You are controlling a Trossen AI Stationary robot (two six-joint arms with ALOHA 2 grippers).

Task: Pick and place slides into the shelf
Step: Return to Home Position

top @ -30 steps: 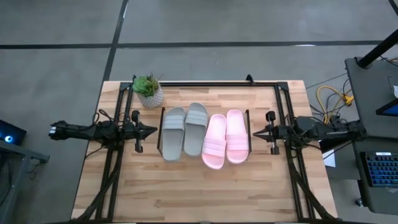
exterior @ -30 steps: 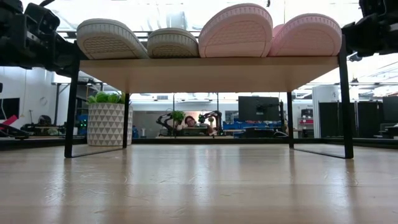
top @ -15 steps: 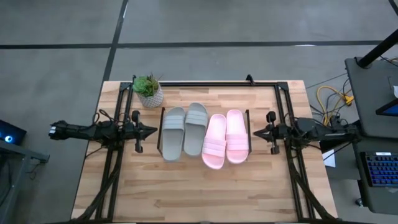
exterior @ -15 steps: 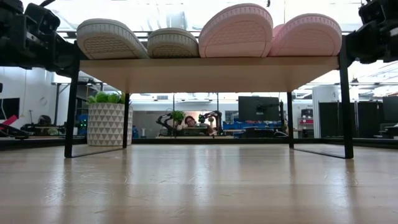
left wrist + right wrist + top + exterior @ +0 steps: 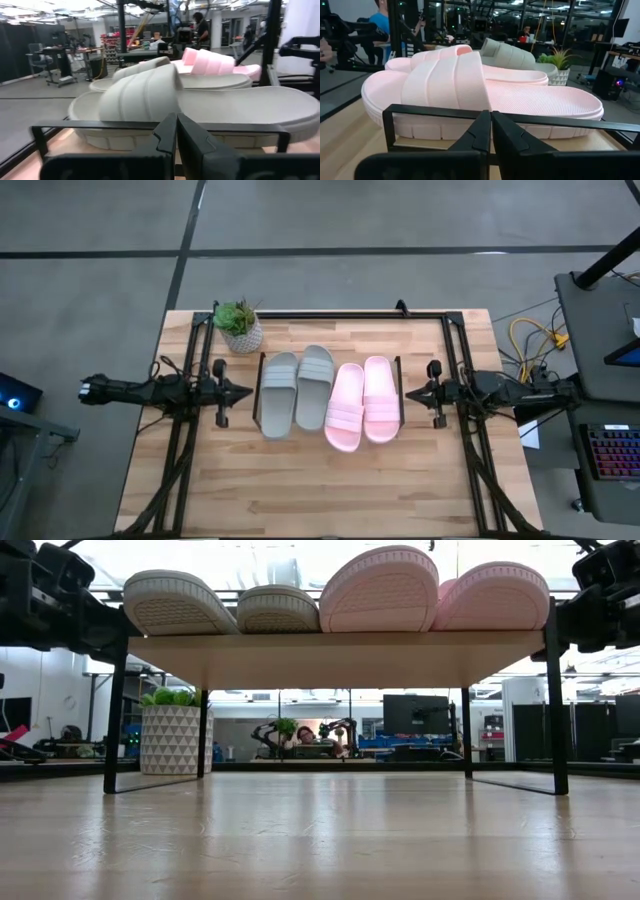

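Two grey slides [image 5: 279, 395] [image 5: 314, 387] and two pale pink slides [image 5: 346, 407] [image 5: 380, 398] lie side by side, soles down, on the board of the black-rod shelf [image 5: 400, 380]. In the low view the board [image 5: 330, 645] carries all of them above the table. My left gripper [image 5: 250, 391] hovers shut just left of the shelf, level with the nearest grey slide [image 5: 150, 95]. My right gripper [image 5: 408, 392] hovers shut just right of the shelf, facing the nearest pink slide [image 5: 445, 80]. Neither touches anything.
A potted plant [image 5: 238, 326] in a white patterned pot stands near the table's far left, behind the shelf. A black frame [image 5: 455, 340] runs along the table's left, right and far sides. Bare wood [image 5: 330, 480] lies between the shelf and the near edge.
My right gripper has dipped a little, staying shut. The slides and the shelf have not moved.
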